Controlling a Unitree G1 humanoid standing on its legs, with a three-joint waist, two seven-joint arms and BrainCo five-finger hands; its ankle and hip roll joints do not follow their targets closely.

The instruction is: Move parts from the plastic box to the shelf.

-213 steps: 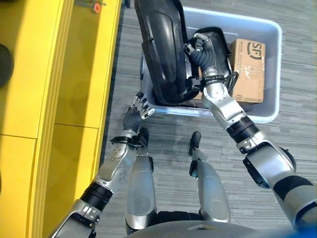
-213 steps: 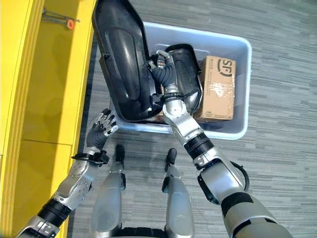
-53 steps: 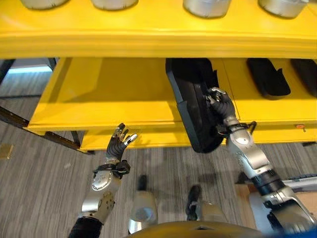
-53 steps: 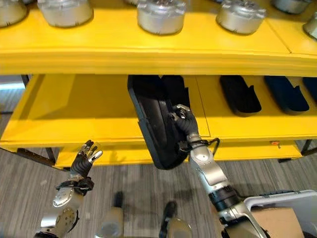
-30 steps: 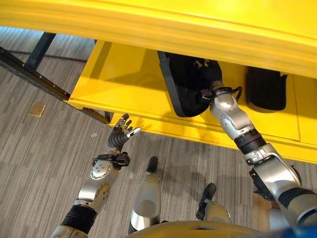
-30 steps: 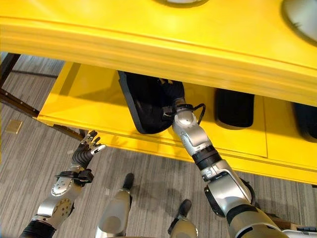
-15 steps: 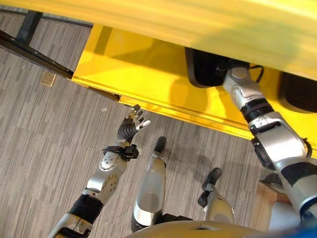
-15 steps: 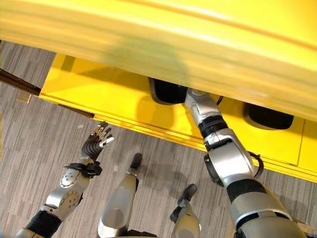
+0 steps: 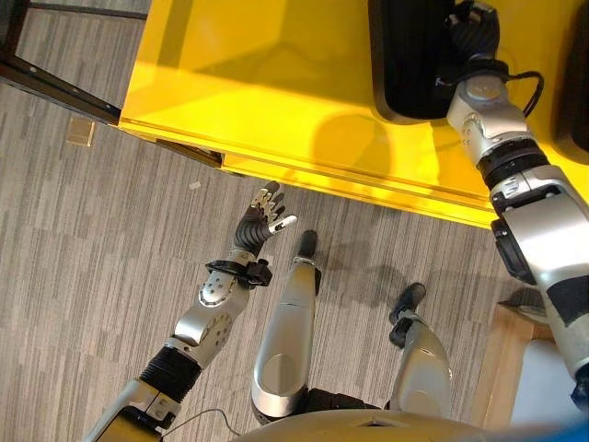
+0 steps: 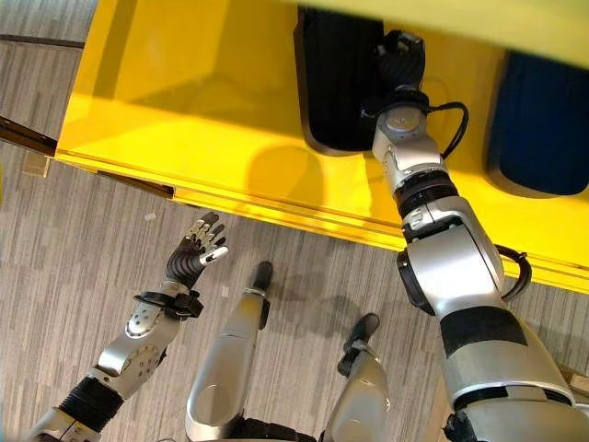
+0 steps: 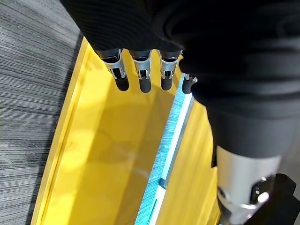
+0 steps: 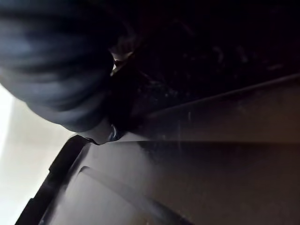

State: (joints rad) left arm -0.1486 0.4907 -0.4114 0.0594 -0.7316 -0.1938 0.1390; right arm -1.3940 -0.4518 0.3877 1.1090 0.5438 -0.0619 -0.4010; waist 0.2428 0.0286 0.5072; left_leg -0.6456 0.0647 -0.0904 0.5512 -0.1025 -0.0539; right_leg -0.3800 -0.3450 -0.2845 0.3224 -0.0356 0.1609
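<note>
In the left eye view we see our right hand (image 9: 474, 28) reaching onto the bright yellow shelf (image 9: 276, 101), resting against the large black moulded plastic part (image 9: 409, 55) that lies on the shelf board; our left hand (image 9: 262, 216) hovers over the grey striped carpet floor (image 9: 83, 239), fingers spread and holding nothing

In the left wrist view its fingers (image 11: 140, 77) point towards the yellow shelf

In the right wrist view the dark part sits close up; we cannot tell whether the fingers grip it
</note>
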